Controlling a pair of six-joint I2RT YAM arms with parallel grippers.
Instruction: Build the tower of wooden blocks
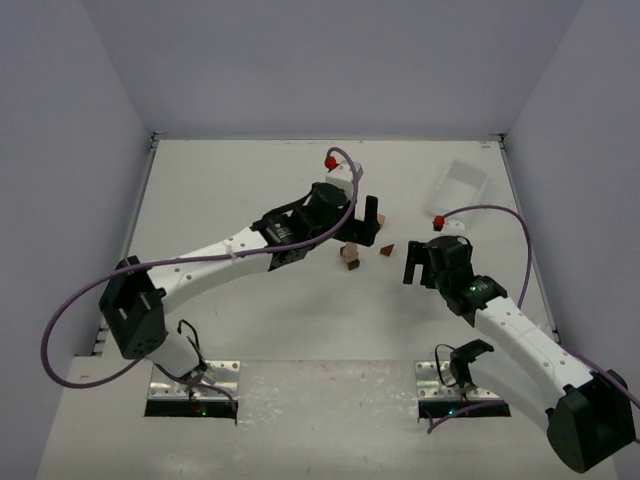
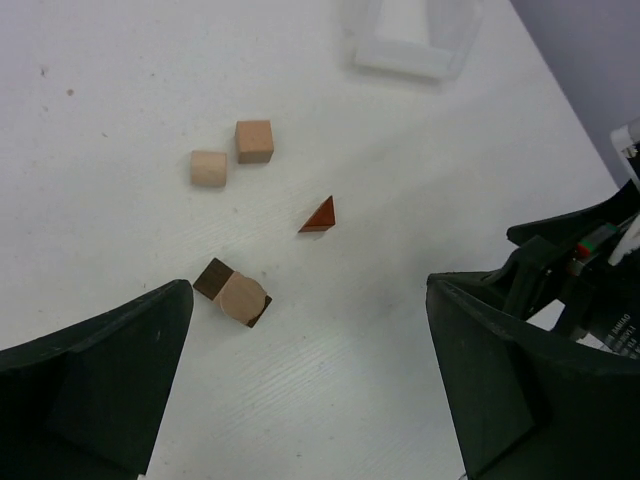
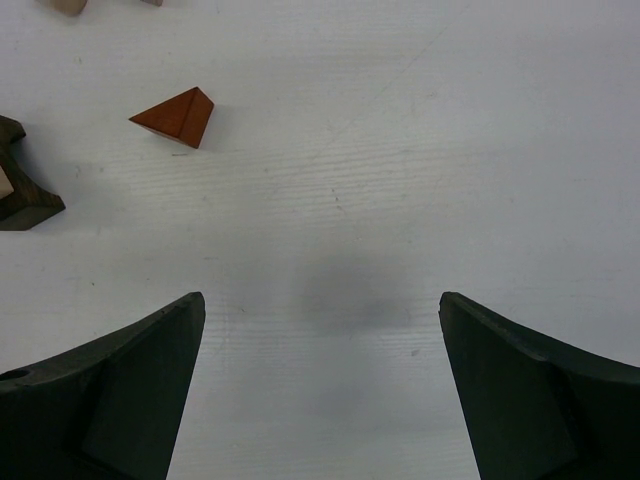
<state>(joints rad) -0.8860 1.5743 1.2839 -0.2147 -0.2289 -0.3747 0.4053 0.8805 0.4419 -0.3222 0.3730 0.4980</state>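
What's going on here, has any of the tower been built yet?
Barely. Both arms hover over loose blocks on the table and neither holds anything. The left gripper is open above the pieces, and the right gripper is open just beside them. Two tan cubes lie close together, and the reddish-brown wedge lies alone. A pale round piece appears to sit on the dark brown block, the only stacking so far. The clear tray stands beyond them.

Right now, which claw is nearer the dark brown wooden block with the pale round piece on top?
Left. The left claw hovers over the dark brown wooden block. The right claw stands off to the block's right in the top view, beyond the reddish-brown wooden wedge.
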